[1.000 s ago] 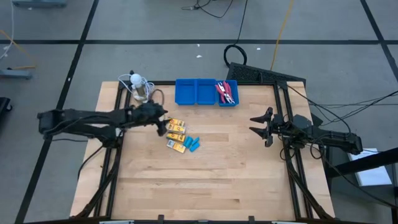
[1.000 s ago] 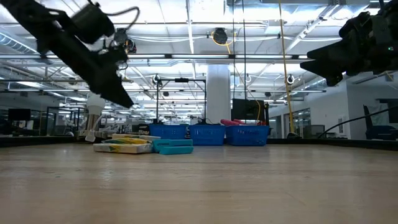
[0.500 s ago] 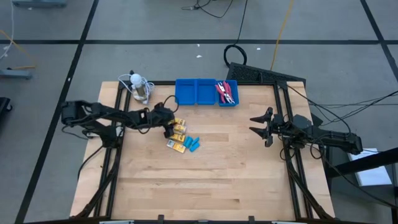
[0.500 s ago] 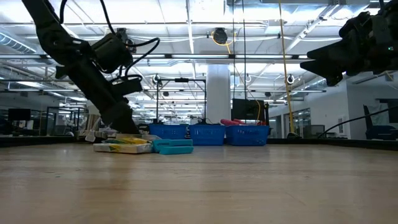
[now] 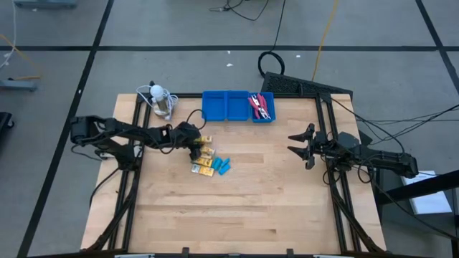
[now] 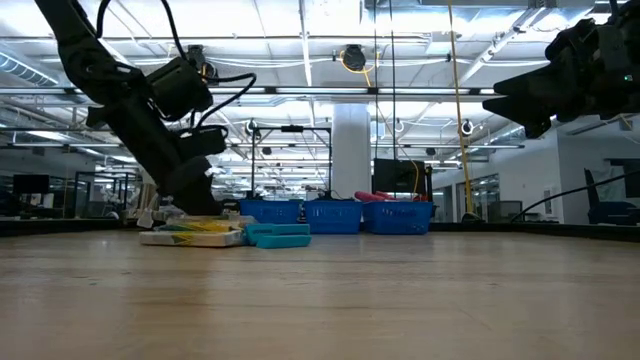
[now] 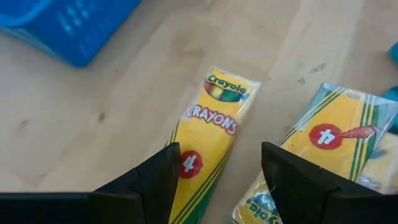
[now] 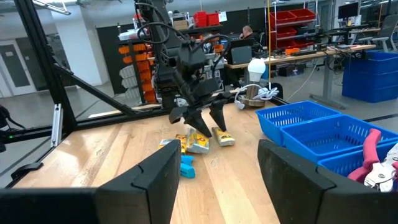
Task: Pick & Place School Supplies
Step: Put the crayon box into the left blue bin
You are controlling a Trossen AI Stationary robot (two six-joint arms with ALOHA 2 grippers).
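I had the left pincer (image 5: 199, 148) down low over the cluster of yellow crayon packets (image 5: 204, 159) on the wooden surface (image 5: 237, 208), its two fingers spread apart. Through the left wrist camera I saw one crayon packet (image 7: 211, 134) lying flat in the gap between the fingers, not gripped, with a second packet (image 7: 323, 155) just beside it past one finger. Small light-blue pieces (image 5: 222, 166) lay touching the packets on the side away from the left arm. The blue tray (image 5: 237, 106) sat at the far edge of the surface, and red-handled pliers (image 5: 260, 107) rested in its compartment nearest the right arm. A white round object with a cable (image 5: 159, 99) stood near the tray's other end. The right pincer (image 5: 295, 143) hung above the surface on its own side, well apart from the supplies, fingers spread and holding nothing.
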